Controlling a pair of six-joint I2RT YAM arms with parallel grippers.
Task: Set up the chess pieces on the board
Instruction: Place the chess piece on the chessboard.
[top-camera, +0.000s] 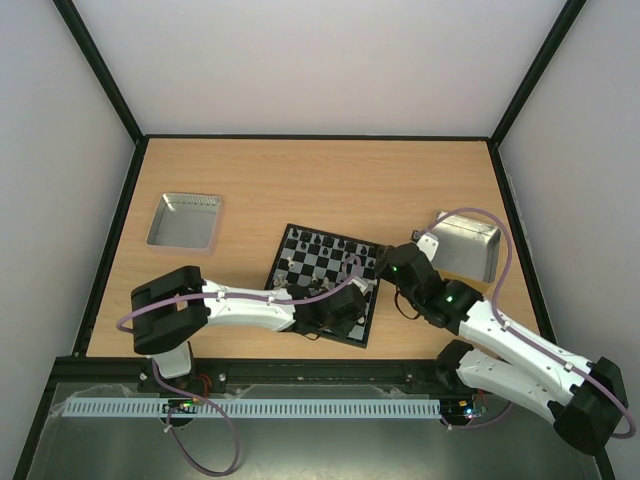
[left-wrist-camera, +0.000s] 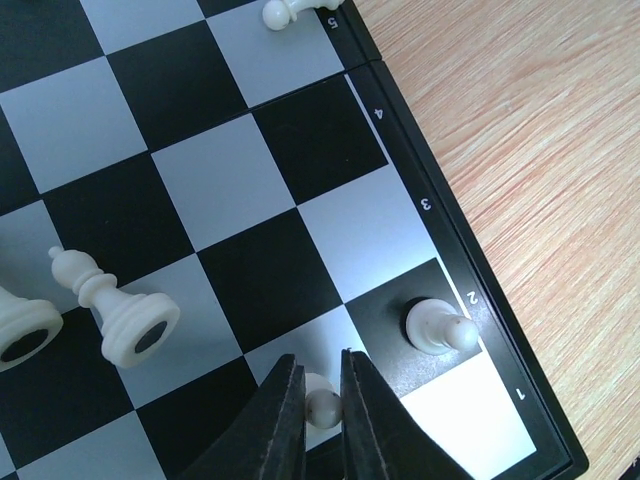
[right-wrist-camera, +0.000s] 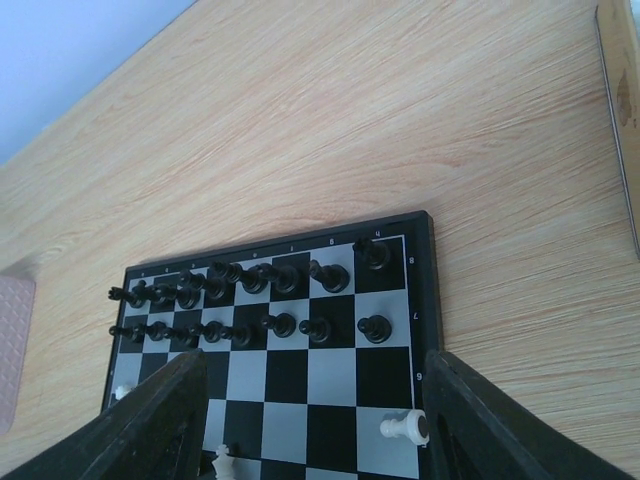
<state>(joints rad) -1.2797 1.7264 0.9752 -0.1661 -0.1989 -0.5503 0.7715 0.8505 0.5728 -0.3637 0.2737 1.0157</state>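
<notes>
The board (top-camera: 300, 262) lies mid-table, with black pieces (right-wrist-camera: 270, 280) standing in two rows at its far side. My left gripper (left-wrist-camera: 320, 358) is low over the near right corner, shut on a white pawn (left-wrist-camera: 322, 404) that stands on a pale square. Another white pawn (left-wrist-camera: 436, 327) stands on the black square by the 2 mark. A white bishop (left-wrist-camera: 112, 305) and another white piece (left-wrist-camera: 20, 332) lie tipped over. My right gripper (right-wrist-camera: 315, 362) hangs open and empty above the board's right side. A white pawn (right-wrist-camera: 405, 428) lies on its side near it.
A metal tray (top-camera: 185, 220) sits at the back left and another metal tray (top-camera: 468, 245) at the right, beside the right arm. Bare wooden table (left-wrist-camera: 540, 150) runs along the board's right edge. White walls frame the table.
</notes>
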